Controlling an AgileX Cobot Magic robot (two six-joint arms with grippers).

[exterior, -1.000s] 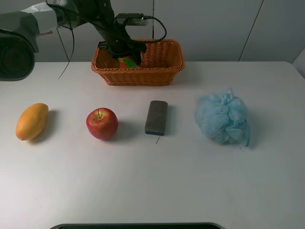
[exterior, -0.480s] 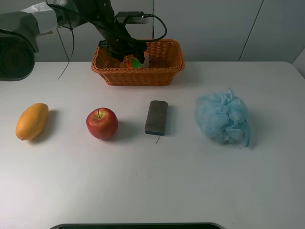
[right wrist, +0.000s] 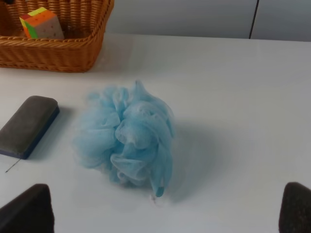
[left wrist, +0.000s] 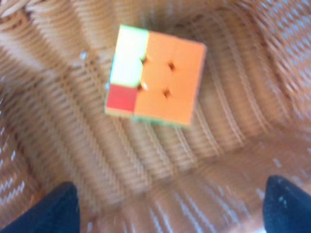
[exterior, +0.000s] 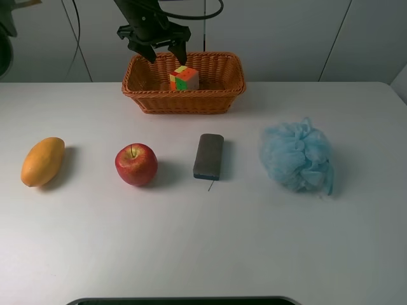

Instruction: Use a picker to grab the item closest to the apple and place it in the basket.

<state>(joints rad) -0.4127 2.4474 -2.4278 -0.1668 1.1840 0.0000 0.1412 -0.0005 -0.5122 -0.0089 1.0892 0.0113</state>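
Your left gripper (exterior: pixel 167 54) hangs spread, empty; below it the multicoloured puzzle cube (exterior: pixel 184 77) sits in the orange woven basket (exterior: pixel 191 101). Right gripper (right wrist: pixel 160 212): spread too.

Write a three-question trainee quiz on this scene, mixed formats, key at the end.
1. True or false: the puzzle cube lies inside the basket.
2. Which item lies between the apple and the blue bath pouf? A mango, B grey block, C puzzle cube.
3. Fill in: the left gripper hovers above the basket with its jaws ____.
Key: 1 true; 2 B; 3 open.
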